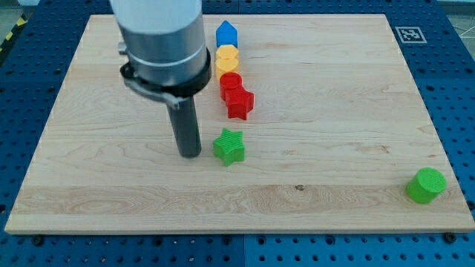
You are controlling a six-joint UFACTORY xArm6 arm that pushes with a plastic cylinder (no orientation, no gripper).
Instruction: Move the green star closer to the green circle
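The green star lies near the middle of the wooden board, a little below centre. The green circle sits far off at the board's bottom right corner. My tip rests on the board just to the left of the green star, a small gap between them. The wide grey arm body above the rod hides part of the board's top left.
A column of blocks stands above the green star: a blue pentagon-like block at the top, a yellow hexagon, a red circle and a red star touching it. A fiducial marker is at the top right.
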